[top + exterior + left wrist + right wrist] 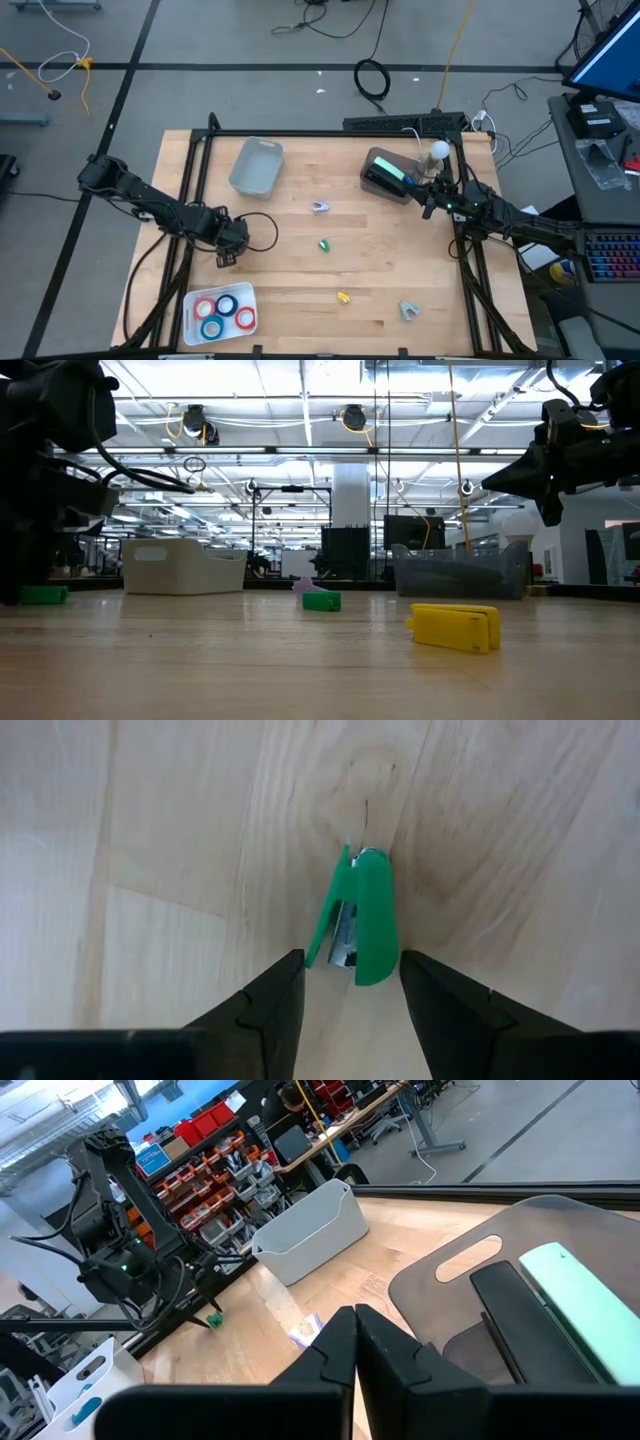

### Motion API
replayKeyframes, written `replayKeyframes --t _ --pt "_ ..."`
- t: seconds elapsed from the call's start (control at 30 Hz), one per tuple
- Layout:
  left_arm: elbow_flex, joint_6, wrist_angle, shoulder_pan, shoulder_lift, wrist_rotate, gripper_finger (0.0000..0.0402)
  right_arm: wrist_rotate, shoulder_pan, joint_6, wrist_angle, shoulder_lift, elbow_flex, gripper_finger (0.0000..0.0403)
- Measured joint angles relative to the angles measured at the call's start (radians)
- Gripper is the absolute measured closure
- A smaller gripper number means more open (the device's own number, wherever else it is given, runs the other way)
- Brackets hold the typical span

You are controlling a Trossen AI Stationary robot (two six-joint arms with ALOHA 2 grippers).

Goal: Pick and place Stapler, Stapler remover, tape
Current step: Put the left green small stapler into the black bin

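Not far along, I'd say. The white bin (240, 176) looked empty, while the dark tray (450, 1270) already held a pale green and a black item. The tape (222, 310) sat in its own white tray (190, 300) at the table's near edge.

A green stapler (324, 244), a yellow stapler (344, 297) and two staple removers (320, 207) lay loose mid-table.

The left gripper (352, 970) was part open around another green stapler (365, 920), not pinching it yet. That stapler was hidden from above. The right gripper (355, 1330) hung pinched closed and empty over the dark tray.
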Motion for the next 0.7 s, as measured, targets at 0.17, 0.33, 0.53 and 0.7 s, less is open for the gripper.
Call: replayKeyframes --t 0.17,0.33,0.53,0.7 --pt "0.009 0.001 0.019 0.000 0.000 -0.053 0.0227 0.000 0.000 0.000 0.000 0.000 0.000 0.0401" --pt "0.009 0.019 0.008 0.000 0.000 -0.064 0.0227 0.000 0.000 0.000 0.000 0.000 0.000 0.0402" --pt "0.009 0.056 0.004 0.000 0.000 -0.025 0.0227 0.000 0.000 0.000 0.000 0.000 0.000 0.0402" --pt "0.009 0.053 -0.020 0.000 -0.001 -0.001 0.0227 0.000 0.000 0.000 0.000 0.000 0.000 0.0402"
